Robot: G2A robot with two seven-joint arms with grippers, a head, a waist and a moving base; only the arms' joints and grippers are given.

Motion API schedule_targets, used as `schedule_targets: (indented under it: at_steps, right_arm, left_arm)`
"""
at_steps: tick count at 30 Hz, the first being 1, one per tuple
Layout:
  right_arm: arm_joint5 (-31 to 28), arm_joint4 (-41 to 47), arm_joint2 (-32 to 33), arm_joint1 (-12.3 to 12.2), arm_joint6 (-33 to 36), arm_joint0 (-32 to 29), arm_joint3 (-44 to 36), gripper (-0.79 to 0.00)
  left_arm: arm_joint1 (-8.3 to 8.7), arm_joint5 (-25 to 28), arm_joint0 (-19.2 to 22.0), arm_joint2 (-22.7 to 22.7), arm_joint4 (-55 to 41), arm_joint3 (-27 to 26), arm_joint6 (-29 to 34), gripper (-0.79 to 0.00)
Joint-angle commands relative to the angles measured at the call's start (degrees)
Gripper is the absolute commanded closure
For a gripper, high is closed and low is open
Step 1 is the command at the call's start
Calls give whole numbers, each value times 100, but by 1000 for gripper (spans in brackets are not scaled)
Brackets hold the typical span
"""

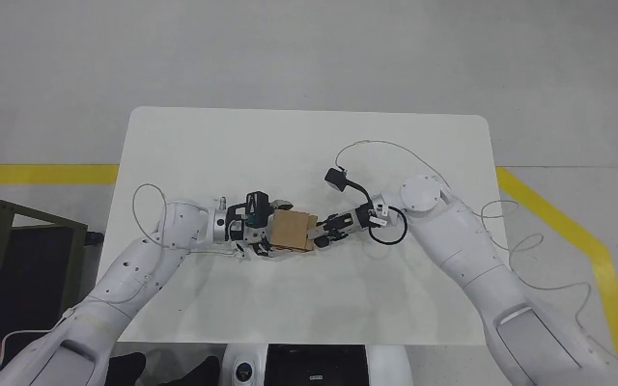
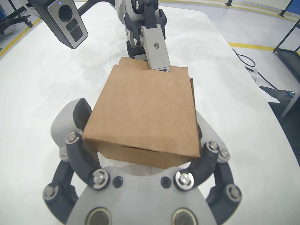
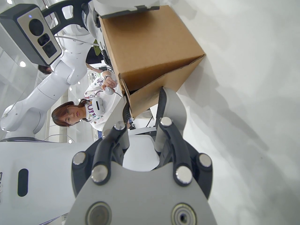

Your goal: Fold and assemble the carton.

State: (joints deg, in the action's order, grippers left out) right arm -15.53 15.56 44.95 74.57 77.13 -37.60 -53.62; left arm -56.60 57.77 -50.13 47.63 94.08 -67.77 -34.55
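The carton [image 1: 291, 231] is near the middle of the white desk [image 1: 290, 145], a little toward the near edge, with one arm at each end. It is a plain brown cardboard box, already folded into a block, and its top face lies closed and flat.

The left jaws come in from the left and are open around the carton's left end. One finger [image 2: 79, 113] is at the far side and the other is at the near side.

The right jaws come in from the right and are closed on the end flap [image 3: 152, 92] at the carton's right end. One finger [image 3: 173, 104] is on the outside of the flap and the other is tucked behind its edge. The flap is not fully shut: a dark gap shows along its far edge, where it meets the carton's side.

It is not clear whether the carton's underside touches the desk or is held just above it.
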Motion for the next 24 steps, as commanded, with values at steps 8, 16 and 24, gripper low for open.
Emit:
schedule_targets:
  at_steps: [8,16,24]
  right_arm:
    - [61,28,28,-2,-13,-17,-81,-231]
    - [5,107,-59,60,-63,7,-156,-256]
    - [-83,168,-69,97,-66,69,1,-268]
  left_arm:
    - [3,-18,-9,0,15,0,-10,-785]
    - [-6,-21,-12,-25,2,-6,-14,-785]
    - [0,-12,-22,-22,15,22,-11,-785]
